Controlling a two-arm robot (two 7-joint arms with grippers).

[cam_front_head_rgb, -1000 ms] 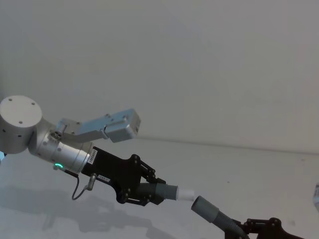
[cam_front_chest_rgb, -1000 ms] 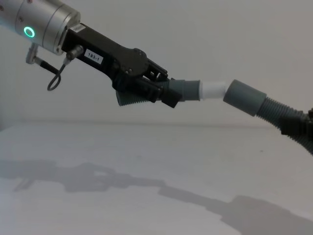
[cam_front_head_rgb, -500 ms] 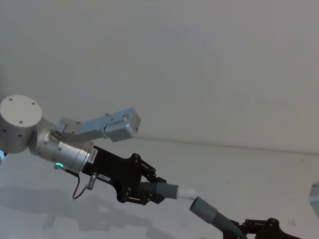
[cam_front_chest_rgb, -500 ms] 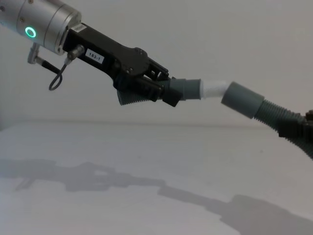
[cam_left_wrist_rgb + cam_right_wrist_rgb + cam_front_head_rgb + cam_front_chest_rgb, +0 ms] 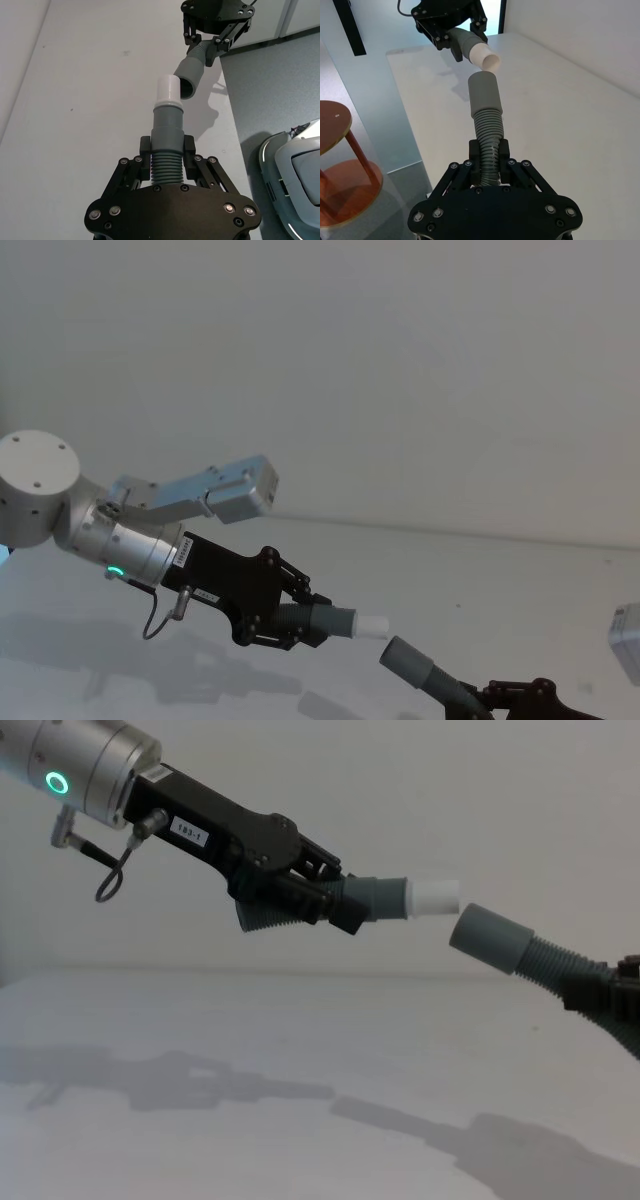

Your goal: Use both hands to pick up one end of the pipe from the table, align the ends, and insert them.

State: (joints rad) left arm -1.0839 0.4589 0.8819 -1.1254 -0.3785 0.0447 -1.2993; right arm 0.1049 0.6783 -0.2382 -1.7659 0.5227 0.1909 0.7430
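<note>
Left claw [image 5: 335, 906] grips tipped hose [image 5: 378, 898]; right claw [image 5: 489, 150] grips socket hose [image 5: 552, 964]. White tip [image 5: 435, 896] sits just above socket cuff [image 5: 488, 940], apart. Advised: level both before pushing.

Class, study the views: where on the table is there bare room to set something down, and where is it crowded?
Crowded only in the air: the left tool holds the white tip close to the socket held by the right tool, a narrow gap between. Below them the table is bare, back to the wall.
</note>
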